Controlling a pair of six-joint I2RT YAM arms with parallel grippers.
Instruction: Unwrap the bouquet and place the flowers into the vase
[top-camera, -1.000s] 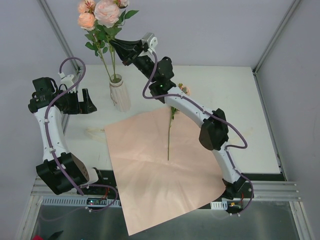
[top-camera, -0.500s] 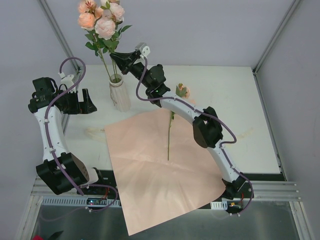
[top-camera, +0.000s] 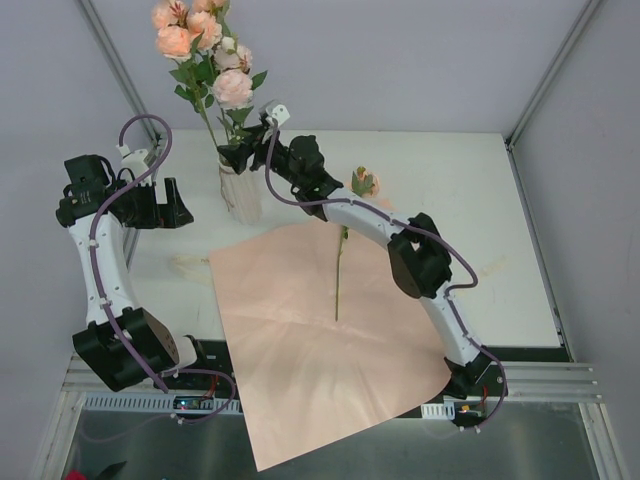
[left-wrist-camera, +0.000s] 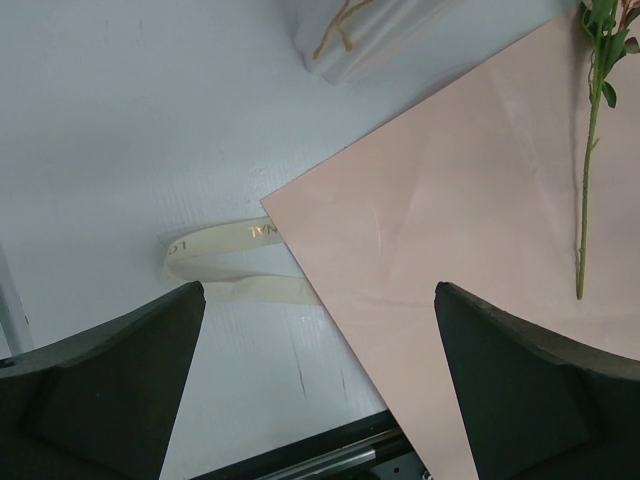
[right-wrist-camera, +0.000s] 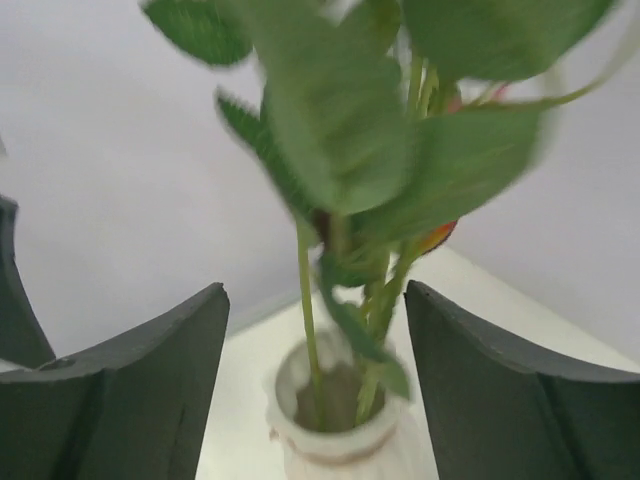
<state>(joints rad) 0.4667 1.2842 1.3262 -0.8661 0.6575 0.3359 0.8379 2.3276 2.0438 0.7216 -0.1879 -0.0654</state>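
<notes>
Both arms, the left arm (top-camera: 100, 270) and the right arm (top-camera: 365, 215) alike, were built of slim white links joined by bulky black joint housings. A grey-purple cable (top-camera: 140, 125) ran in loose loops along each one from its black base up to the wrist. The left gripper (left-wrist-camera: 318, 290) and the right gripper (right-wrist-camera: 315, 292) had broad, matt black fingers shaped like wedges, and a small white block sat on each wrist.
</notes>
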